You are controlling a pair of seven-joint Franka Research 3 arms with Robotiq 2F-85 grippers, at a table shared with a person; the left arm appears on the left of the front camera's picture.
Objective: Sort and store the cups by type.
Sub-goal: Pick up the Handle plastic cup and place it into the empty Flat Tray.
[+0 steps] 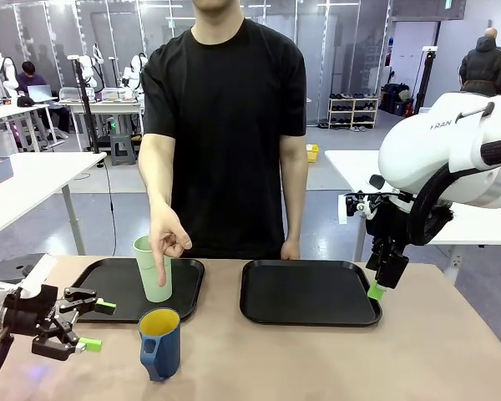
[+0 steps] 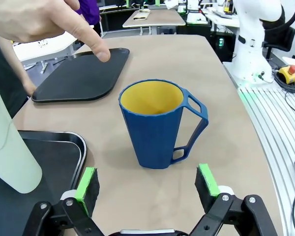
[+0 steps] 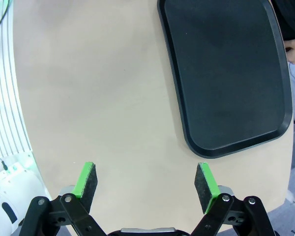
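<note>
A pale mint-green tumbler (image 1: 154, 269) stands upright on the left black tray (image 1: 100, 288). The person's hand (image 1: 169, 240) points a finger down at a dark blue mug (image 1: 159, 342) with a yellow inside that stands on the bare table just in front of that tray. My left gripper (image 1: 98, 326) is open, low over the table to the left of the mug. In the left wrist view the mug (image 2: 160, 125) sits just beyond the open left gripper (image 2: 147, 189), handle to the right, with the tumbler (image 2: 7, 142) at the left. My right gripper (image 1: 377, 288) hangs open by the right tray's right edge.
The right black tray (image 1: 309, 292) holds nothing; the right wrist view shows this tray (image 3: 226, 73) beyond the open right gripper (image 3: 147, 184), over bare tan table. The person stands at the far edge, the other hand (image 1: 290, 250) resting near the tray.
</note>
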